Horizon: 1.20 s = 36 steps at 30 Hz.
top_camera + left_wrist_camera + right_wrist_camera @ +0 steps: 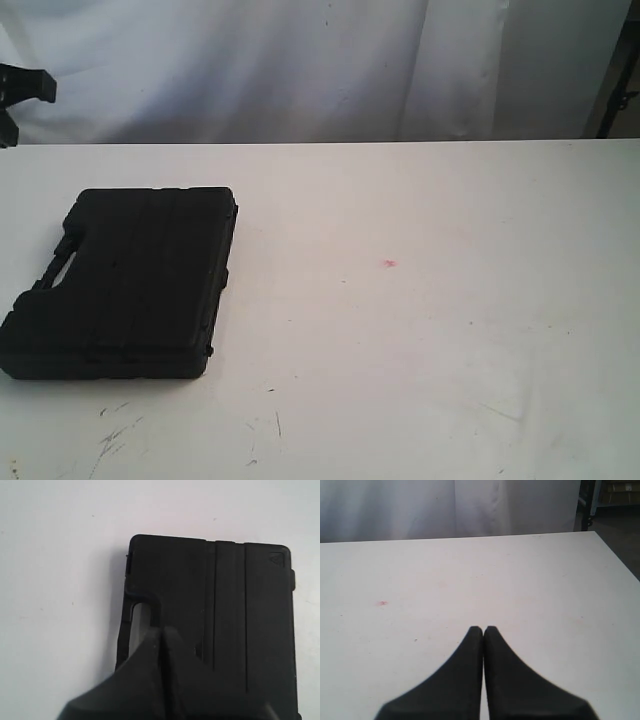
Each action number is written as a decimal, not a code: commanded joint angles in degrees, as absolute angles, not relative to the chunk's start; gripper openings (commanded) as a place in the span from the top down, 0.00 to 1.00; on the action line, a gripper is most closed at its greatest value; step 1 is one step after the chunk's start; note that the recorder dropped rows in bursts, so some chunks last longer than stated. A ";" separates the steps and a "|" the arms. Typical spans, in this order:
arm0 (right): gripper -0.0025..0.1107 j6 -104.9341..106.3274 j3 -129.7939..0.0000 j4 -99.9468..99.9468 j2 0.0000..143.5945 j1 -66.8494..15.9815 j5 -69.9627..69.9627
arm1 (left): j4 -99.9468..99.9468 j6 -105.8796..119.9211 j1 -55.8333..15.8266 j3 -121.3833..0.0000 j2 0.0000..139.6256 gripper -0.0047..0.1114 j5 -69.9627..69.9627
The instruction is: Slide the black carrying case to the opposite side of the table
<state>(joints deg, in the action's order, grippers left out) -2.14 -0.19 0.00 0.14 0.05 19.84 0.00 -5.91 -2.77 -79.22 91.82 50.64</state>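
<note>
L pincer [161, 632]: clenched, both fingers pressed tip to tip, nothing between them. Black carrying case [225, 620] lies flat right under and ahead of the tips. The case's handle slot [139, 625] is just beside the L tips, w/ white showing thru it. The tips don't touch the lid, they hang well over it. Ribs on the lid run away from the pincer twd the far edge of the case.

R pincer [483, 630]: also clenched, tips together, empty. It's over bare tabletop [545, 580], and no case shows in this view. Small red spot [382, 602] is beyond the tips, off to one side, well apart from them. White curtain [420, 505] hangs past the tabletop's far edge.

Ext view: case [125, 285] on the left part of the tabletop [420, 330], closed, handle slot [62, 268] on its left side. Red spot [390, 264] is near mid-tabletop, well apart from the case. Dark scratch marks [115, 435] sit near the front edge, below the case. Neither pincer's tips show here. There's a dark part [25, 90] at the top-left edge, can't tell what it is.
</note>
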 commanded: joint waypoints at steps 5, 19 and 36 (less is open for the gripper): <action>0.98 -2.07 0.00 0.42 0.00 0.46 19.81 | -4.80 -5.55 -2.97 -58.02 70.27 0.96 36.95; 0.98 -2.07 0.00 0.42 0.00 0.46 19.81 | -6.04 -6.01 -2.97 -38.48 38.63 0.96 36.02; 0.98 -2.07 0.00 0.42 0.00 0.46 19.81 | 6.96 -4.41 -2.97 -37.86 23.42 0.96 41.64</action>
